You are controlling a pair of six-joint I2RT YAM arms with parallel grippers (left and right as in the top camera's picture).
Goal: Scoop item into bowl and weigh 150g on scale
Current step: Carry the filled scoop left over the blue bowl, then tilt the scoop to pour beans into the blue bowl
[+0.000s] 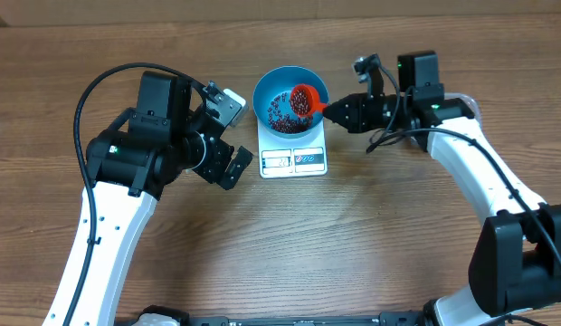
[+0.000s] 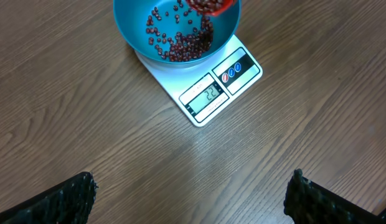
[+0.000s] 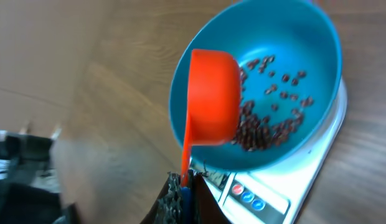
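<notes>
The blue bowl [image 1: 290, 100] stands on the white scale [image 1: 293, 159], with dark red-brown beans [image 1: 282, 115] lying in it. My right gripper [image 1: 331, 112] is shut on the handle of an orange scoop [image 1: 304, 98], which is tipped over the bowl's right side with beans in its cup. From the right wrist, the scoop [image 3: 211, 98] hangs over the bowl [image 3: 305, 37] and beans [image 3: 268, 127], its thin handle pinched between my fingers [image 3: 180, 193]. My left gripper [image 1: 228, 165] stands open, left of the scale, with nothing in it. Its view shows the bowl [image 2: 134, 25], beans [image 2: 180, 43], scale [image 2: 208, 93] and lit display.
The wooden table [image 1: 353, 235] stretches around the scale. Black cables loop off both arms, one arching over the left arm [image 1: 109, 81] and one beside the right arm [image 1: 389, 136].
</notes>
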